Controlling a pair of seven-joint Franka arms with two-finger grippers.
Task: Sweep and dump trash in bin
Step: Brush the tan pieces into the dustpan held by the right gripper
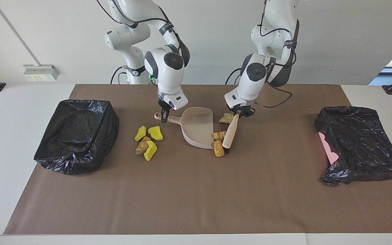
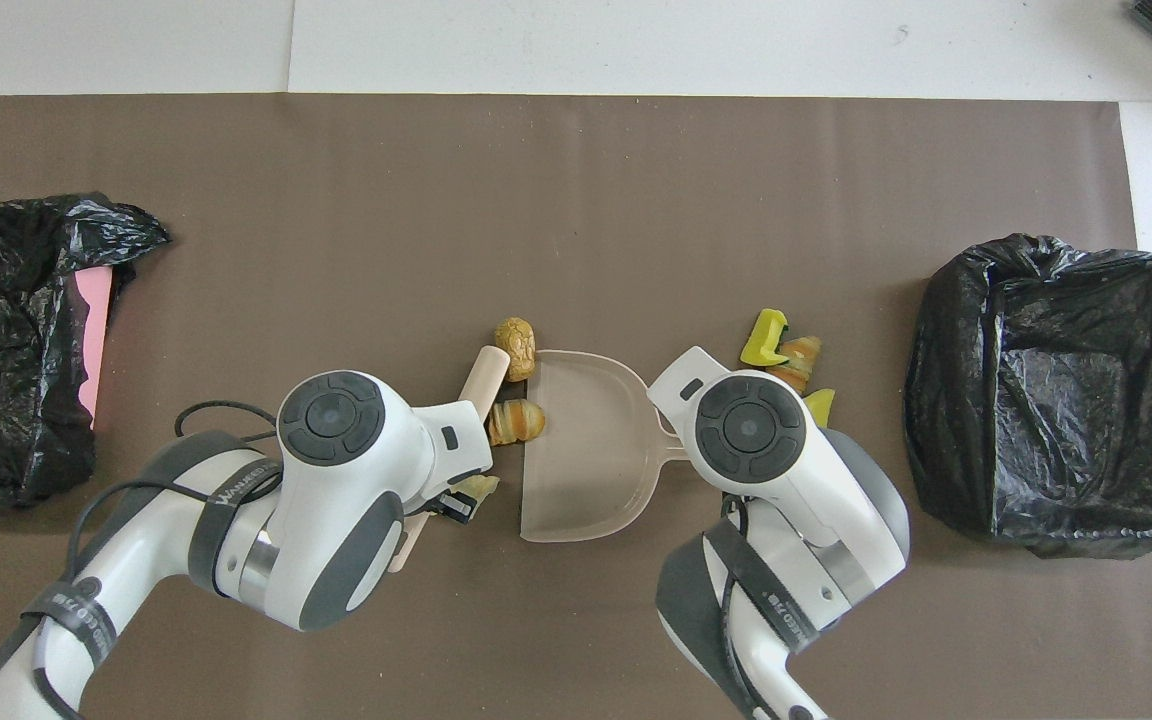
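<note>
Left end effector, facing view: left end effector (image 1: 239, 112) is closed on the upper end of the brush (image 1: 230, 134) handle, which slants down with its bristles on the mat.
Right end effector, facing view: right end effector (image 1: 163, 117) is clamped on the dustpan handle; the dustpan (image 1: 197, 127) sits with its open edge toward the brush.
Bread scraps, facing view: two bread scraps (image 1: 218, 148) lie between the brush and the dustpan's open edge, touching that edge; a third (image 1: 227, 118) lies nearer the robots, beside the brush handle.
Sponge pile, facing view: yellow sponge pieces (image 1: 150, 150) lie between the dustpan handle and the bin (image 1: 77, 135) at the right arm's end of the counter.
Bag, facing view: a crumpled black bag (image 1: 361, 144) lies at the left arm's end.
Overhead view, bread: one scrap (image 2: 515, 336) sits at the corner of the dustpan (image 2: 586, 450), another (image 2: 516, 421) at its open edge.
Overhead view, end effectors: the right one is hidden under the arm's wrist; the left one's black fingertips show beside its wrist.
</note>
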